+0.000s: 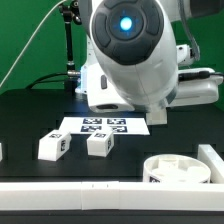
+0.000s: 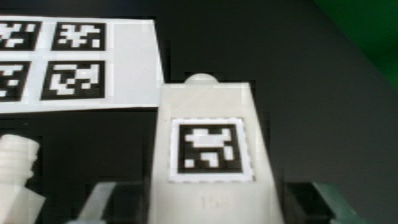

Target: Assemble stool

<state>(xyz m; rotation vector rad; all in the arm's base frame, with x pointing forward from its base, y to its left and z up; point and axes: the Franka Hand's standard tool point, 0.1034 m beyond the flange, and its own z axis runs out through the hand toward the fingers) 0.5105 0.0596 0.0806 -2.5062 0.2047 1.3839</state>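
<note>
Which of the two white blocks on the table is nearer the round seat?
The leg just before the marker board; the other leg lies further to the exterior view's left, away from the seat.

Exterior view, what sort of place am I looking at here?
Most likely a robotics lab bench: a white robot arm over a black table, a green backdrop behind, and the marker board near a tagged stool leg.

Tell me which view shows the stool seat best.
The exterior view. The seat lies on the table at that view's lower right, its round top and rim visible, though the border rail hides its near edge. The wrist view shows none of it, only a tagged leg, part of another leg and the marker board.
</note>
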